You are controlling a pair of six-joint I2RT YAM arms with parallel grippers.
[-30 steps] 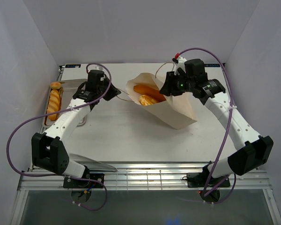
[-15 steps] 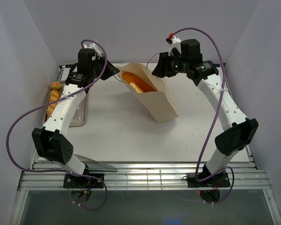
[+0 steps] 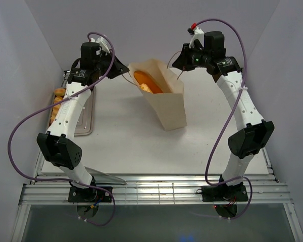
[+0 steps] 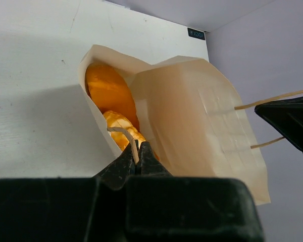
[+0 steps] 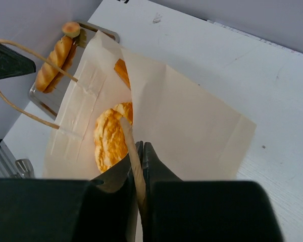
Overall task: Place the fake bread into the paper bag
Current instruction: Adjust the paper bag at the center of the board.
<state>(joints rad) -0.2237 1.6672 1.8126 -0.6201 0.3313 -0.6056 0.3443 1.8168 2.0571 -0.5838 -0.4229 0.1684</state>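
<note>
A tray (image 3: 84, 130) on the left held a loaf (image 3: 55, 109). At mid-table the bag (image 3: 169, 103) was upright, with bread (image 3: 147, 83) inside its open mouth. On either side of it, the left gripper (image 3: 124, 69) and right gripper (image 3: 175, 63) were each clenched on a cord handle (image 4: 122, 132).

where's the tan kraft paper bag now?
Top view: the tan kraft paper bag is far-centre on the table, between the left gripper and right gripper, each shut on a cord handle; the silver metal tray lies to its left.
</note>
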